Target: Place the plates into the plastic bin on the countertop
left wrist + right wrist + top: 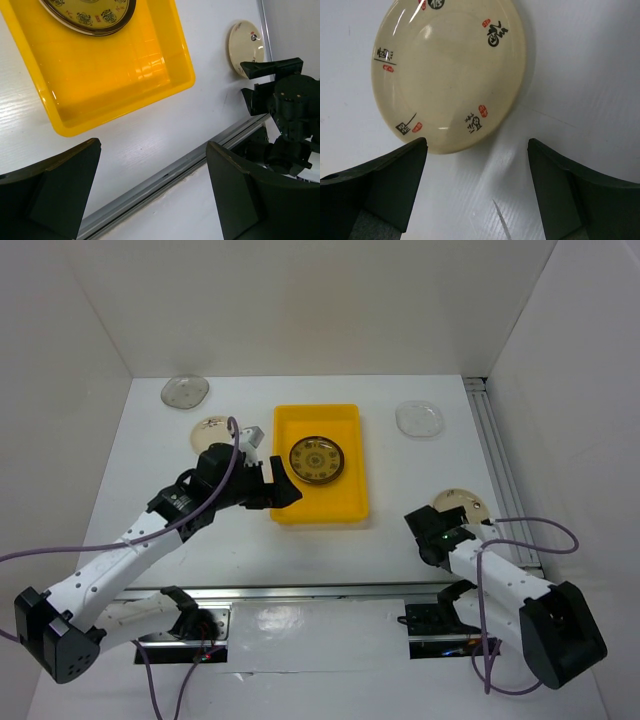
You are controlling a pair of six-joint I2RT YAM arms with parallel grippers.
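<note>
While the plastic bin (330, 502) sits mid-desk holding one dark plate with a yellow pattern (318, 459), four plates lie outside it on the countertop (400, 470). A clear plate (185, 391) is by the far left corner, a cream plate (208, 428) is just left of the bin, and a second clear plate (419, 419) lies toward the far right. A cream plate with dark characters (450, 70) lies near the right edge. The right gripper (477, 145) hangs at this last plate's near rim, jaws spread wide with nothing between them. The left gripper (152, 150), equally agape and empty, hovers by the bin's near left corner.

The plate lies flat and looks glazed, so a finger may fail to get under the rim and instead shove it toward the right-edge rail. A pinch on the rim alone could let it tilt and slip in transit. Released too high, it might chip the plate already in the bin.
</note>
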